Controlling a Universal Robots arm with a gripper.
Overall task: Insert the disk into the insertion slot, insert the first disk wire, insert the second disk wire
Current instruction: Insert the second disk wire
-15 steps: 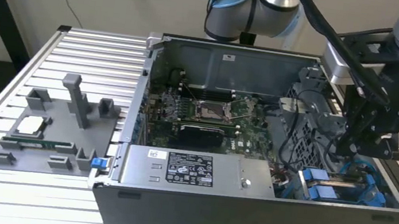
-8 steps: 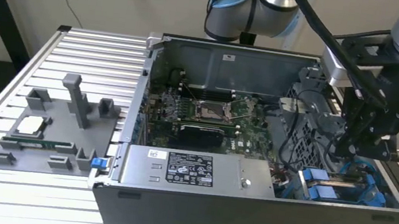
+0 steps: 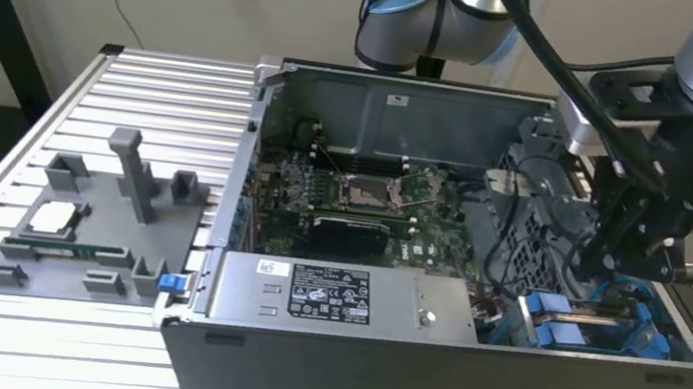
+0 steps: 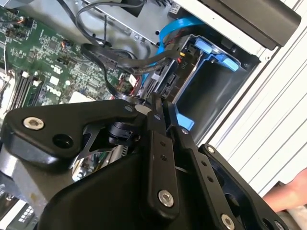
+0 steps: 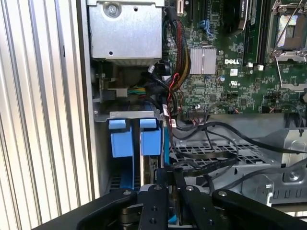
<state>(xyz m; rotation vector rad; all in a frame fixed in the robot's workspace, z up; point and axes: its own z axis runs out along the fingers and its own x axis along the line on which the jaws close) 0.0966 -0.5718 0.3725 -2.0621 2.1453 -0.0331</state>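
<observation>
The insertion slot (image 3: 598,323) is the grey drive cage with blue rails at the case's corner on the exterior view's right. In the first wrist view, two blue tabs (image 5: 121,141) stand at the cage mouth, and the disk (image 5: 153,166) shows edge-on beside the second tab. My gripper (image 3: 616,258) hangs just above the cage. Its fingers (image 4: 156,143) are pressed together, and the end of a black disk wire (image 4: 112,88) runs into their tips. The same wire (image 5: 206,164) crosses the perforated metal towards my gripper (image 5: 171,176). A blue flat cable (image 4: 170,28) curves into the cage.
The open computer case (image 3: 429,386) lies on a slatted aluminium table (image 3: 132,86). Inside are the motherboard (image 3: 360,196) and a labelled power-supply box (image 3: 333,298). A grey fixture (image 3: 103,213) with parts sits on the exterior view's left. A person's hand (image 4: 288,194) is near the case.
</observation>
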